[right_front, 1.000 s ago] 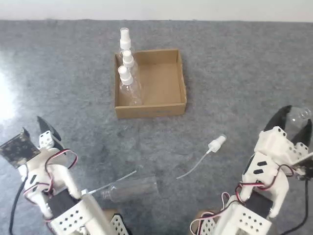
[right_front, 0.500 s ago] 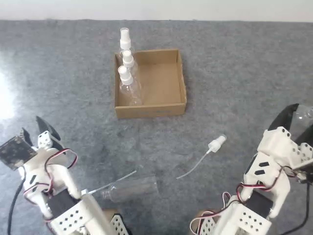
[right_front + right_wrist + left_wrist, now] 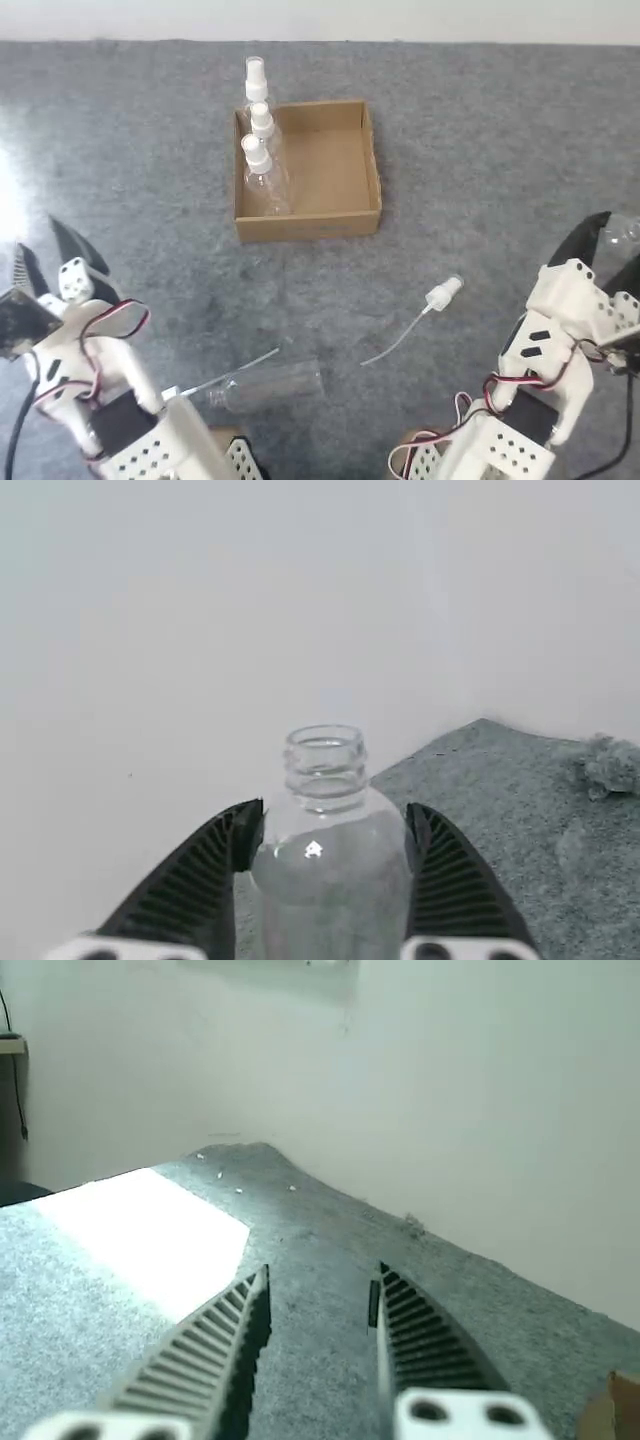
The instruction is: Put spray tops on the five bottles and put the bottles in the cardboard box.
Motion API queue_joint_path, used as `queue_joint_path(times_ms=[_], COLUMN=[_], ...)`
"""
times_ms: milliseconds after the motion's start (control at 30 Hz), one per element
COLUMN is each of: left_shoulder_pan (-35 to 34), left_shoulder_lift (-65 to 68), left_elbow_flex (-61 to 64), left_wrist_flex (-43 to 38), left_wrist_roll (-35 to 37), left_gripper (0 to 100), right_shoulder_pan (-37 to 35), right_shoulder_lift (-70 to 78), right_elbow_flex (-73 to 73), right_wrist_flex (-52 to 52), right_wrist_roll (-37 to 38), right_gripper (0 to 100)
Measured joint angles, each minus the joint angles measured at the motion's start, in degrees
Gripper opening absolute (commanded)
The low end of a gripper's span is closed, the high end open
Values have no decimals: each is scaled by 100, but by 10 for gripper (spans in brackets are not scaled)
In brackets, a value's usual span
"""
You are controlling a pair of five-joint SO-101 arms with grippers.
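Observation:
The cardboard box (image 3: 360,165) stands at the table's far middle. Three bottles with spray tops (image 3: 262,160) stand along its left wall. A clear capless bottle (image 3: 272,385) lies on its side near the front, and a thin tube (image 3: 240,370) lies against it. A loose spray top (image 3: 441,294) with its long tube rests right of centre. My right gripper (image 3: 618,240) (image 3: 332,815) at the right edge is shut on another capless bottle (image 3: 322,865) (image 3: 626,231), neck pointing away. My left gripper (image 3: 38,238) (image 3: 322,1275) is open and holds nothing, raised at the front left.
Grey felt (image 3: 480,130) covers the table, and a pale wall (image 3: 450,1080) runs along its far edge. The white arms come in from the front edge, left and right of the middle.
My left gripper has swung further left and up, fingers still apart. My right gripper, with its bottle, shifted slightly right a second ago and has held still since.

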Motion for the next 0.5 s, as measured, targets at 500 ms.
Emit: queue_joint_path(times_ms=[500], left_shoulder_pan=[1609], left_shoulder_lift=[-18], left_elbow_flex=[-958], left_wrist_flex=[0], left_wrist_roll=[9], left_gripper=[152], right_shoulder_pan=[0], right_shoulder_lift=[0], right_elbow_flex=[0], right_wrist_flex=[0], right_wrist_roll=[0], right_gripper=[25])
